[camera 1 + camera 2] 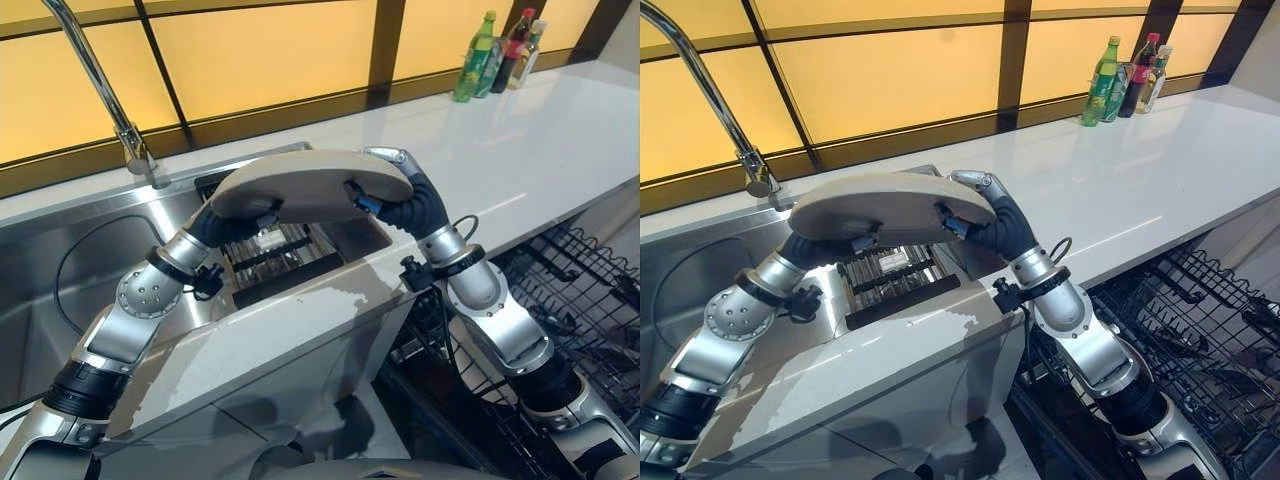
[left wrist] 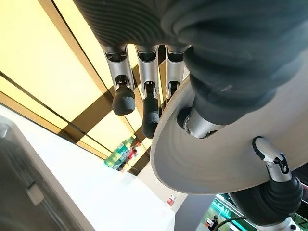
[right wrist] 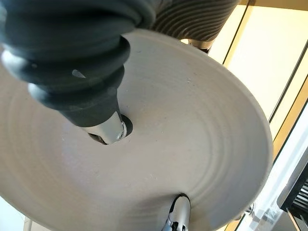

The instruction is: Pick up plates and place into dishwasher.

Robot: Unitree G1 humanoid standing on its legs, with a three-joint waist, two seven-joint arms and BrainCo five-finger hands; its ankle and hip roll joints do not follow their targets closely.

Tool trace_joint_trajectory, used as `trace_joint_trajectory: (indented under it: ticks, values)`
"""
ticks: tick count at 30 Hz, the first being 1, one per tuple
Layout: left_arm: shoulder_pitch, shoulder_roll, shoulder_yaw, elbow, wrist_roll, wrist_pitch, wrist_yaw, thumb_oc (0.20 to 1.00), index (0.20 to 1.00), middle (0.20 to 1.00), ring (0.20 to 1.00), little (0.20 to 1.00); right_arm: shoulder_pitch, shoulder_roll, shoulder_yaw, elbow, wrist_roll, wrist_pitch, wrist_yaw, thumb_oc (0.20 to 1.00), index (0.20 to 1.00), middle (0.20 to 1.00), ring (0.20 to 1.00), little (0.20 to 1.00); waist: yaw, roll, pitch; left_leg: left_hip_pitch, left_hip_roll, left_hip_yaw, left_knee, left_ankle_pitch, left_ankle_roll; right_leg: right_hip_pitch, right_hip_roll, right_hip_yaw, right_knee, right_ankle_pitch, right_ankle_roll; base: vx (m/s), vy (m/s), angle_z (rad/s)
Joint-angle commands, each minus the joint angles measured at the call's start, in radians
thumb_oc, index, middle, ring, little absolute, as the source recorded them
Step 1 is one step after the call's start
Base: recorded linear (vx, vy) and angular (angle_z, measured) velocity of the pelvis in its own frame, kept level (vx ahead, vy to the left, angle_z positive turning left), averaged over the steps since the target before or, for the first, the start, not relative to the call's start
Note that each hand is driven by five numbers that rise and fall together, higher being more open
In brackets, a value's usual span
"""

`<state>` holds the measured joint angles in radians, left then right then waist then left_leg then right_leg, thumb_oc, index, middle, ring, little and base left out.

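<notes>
Bottles (image 1: 498, 52) stand far along the white counter (image 1: 520, 150); a faucet (image 1: 100, 80) rises over the sink (image 1: 60, 260).

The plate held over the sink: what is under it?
Under the plate a dark slatted rack sits in the sink. Both hands, left and right, reach beneath it; the plate covers their fingertips and the rack's far end.

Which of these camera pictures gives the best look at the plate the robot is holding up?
The right eye view: the whole plate shows there, held tilted above the sink between the left hand and right hand. The left eye view shows much the same. Both wrist views show just one face from very close.
</notes>
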<state>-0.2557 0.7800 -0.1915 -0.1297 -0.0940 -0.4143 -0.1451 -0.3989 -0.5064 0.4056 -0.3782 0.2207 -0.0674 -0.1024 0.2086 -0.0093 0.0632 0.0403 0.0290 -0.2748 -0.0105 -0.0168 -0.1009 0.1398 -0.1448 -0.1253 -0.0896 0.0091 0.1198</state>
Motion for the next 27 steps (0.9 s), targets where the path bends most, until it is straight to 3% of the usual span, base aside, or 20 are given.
trace_joint_trajectory:
  ticks: [1,6,10,11,12,17,21,27]
  values:
    - [-0.112,-0.039,-0.103,-0.002,0.040,-0.062,-0.009,0.200,0.200,0.200,0.200,0.200,-0.093,0.054,0.091,-0.058,0.012,-0.066,-0.002,0.200,0.200,0.200,0.200,0.200,-0.001,0.004,-0.088,-0.005,0.040,0.042,-0.018,0.001,-0.007,-0.079,-0.046,0.008,0.185,-0.094,0.032,0.00,0.000,0.00]
    - [-0.118,-0.045,-0.105,0.001,0.018,-0.034,-0.015,0.200,0.200,0.200,0.200,0.200,-0.086,0.053,0.078,-0.055,-0.001,-0.063,-0.006,0.200,0.200,0.200,0.200,0.200,-0.006,0.007,-0.089,-0.004,0.041,0.044,-0.017,0.002,-0.007,-0.078,-0.045,0.005,0.185,-0.094,0.031,0.00,0.000,0.00]
    - [-0.099,-0.063,-0.086,0.023,-0.058,0.034,-0.018,0.200,0.200,0.200,0.200,0.200,-0.065,0.040,0.050,-0.050,-0.036,-0.058,-0.023,0.200,0.200,0.200,0.200,0.200,-0.012,0.008,-0.091,-0.003,0.040,0.047,-0.019,0.005,-0.006,-0.078,-0.044,0.004,0.185,-0.092,0.031,0.00,0.000,0.00]
    - [-0.090,-0.073,-0.071,0.030,-0.084,0.060,-0.017,0.655,0.655,0.655,0.655,0.655,-0.053,0.036,0.036,-0.047,-0.041,-0.061,-0.027,0.200,0.200,0.200,0.200,0.200,-0.015,0.007,-0.092,-0.002,0.039,0.049,-0.020,0.006,-0.004,-0.076,-0.044,0.005,0.183,-0.091,0.031,0.00,0.000,0.00]
    - [-0.084,-0.078,-0.057,0.033,-0.101,0.077,-0.006,1.000,1.000,1.000,1.000,1.000,-0.044,0.033,0.022,-0.044,-0.042,-0.062,-0.028,0.200,0.200,0.200,0.200,0.200,-0.017,0.007,-0.092,-0.002,0.039,0.051,-0.020,0.006,-0.004,-0.075,-0.044,0.005,0.182,-0.091,0.031,0.00,0.000,0.00]
    - [-0.049,-0.116,0.083,0.073,-0.197,0.129,0.150,1.000,1.000,1.000,1.000,1.000,0.030,0.007,-0.084,-0.021,-0.112,-0.035,-0.043,0.200,0.200,0.200,0.200,0.200,-0.038,0.006,-0.099,0.001,0.036,0.059,-0.020,0.006,0.002,-0.077,-0.045,0.022,0.174,-0.082,0.032,0.00,0.000,0.00]
    - [0.012,-0.157,0.241,0.098,-0.149,0.099,0.304,1.000,1.000,1.000,1.000,1.000,0.103,-0.019,-0.200,-0.004,-0.165,-0.029,-0.030,0.200,0.200,0.200,0.200,0.200,-0.066,0.002,-0.099,-0.004,0.040,0.074,-0.012,0.001,0.001,-0.085,-0.047,0.057,0.156,-0.066,0.035,0.00,0.000,-0.05]
    - [0.072,-0.126,0.383,0.091,-0.099,0.090,0.404,1.000,1.000,1.000,1.000,1.000,0.202,-0.083,-0.334,0.006,-0.098,-0.051,-0.026,0.200,0.200,0.200,0.200,0.200,-0.104,-0.006,-0.100,0.000,0.043,0.096,-0.009,-0.012,-0.003,-0.092,-0.062,0.104,0.135,-0.049,0.049,0.05,0.021,-0.25]
